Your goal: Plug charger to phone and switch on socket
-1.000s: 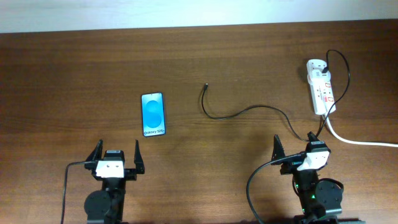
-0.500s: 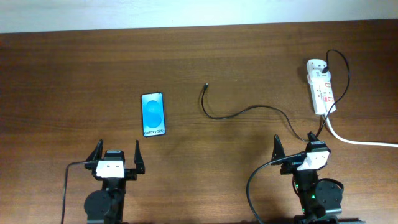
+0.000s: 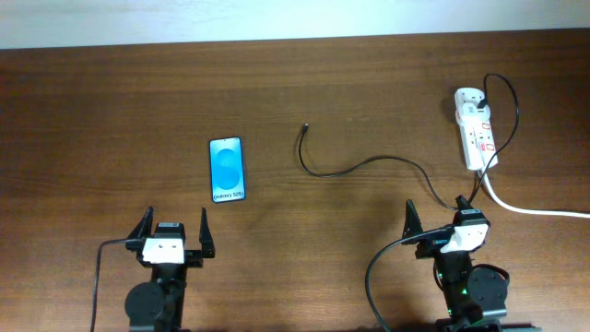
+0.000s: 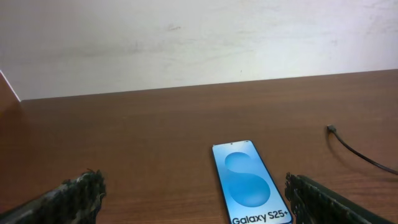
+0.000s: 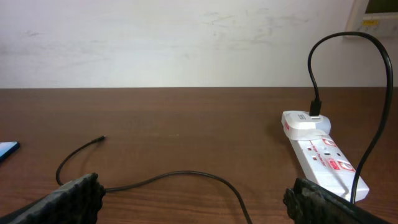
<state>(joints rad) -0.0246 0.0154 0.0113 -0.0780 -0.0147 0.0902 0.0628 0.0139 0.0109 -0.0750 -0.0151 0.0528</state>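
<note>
Blue-screened phone [image 3: 228, 170], long axis near-to-far, "Galaxy" text at near end

Dark brown wooden table [image 3: 350, 83], fine grain, matte finish: nearly whole overhead view filled by it. Off-white plastered wall [image 4: 186, 43] met directly behind table's far edge, shown as thin pale strip from above. Faint scuffs and grey smudges noted on wall above table. Soft sheen seen on table top near wall; light even, shadows weak. Pale framed fitting [image 5: 380, 14] cut off high on wall, above table's right end; kind not made out.
</note>
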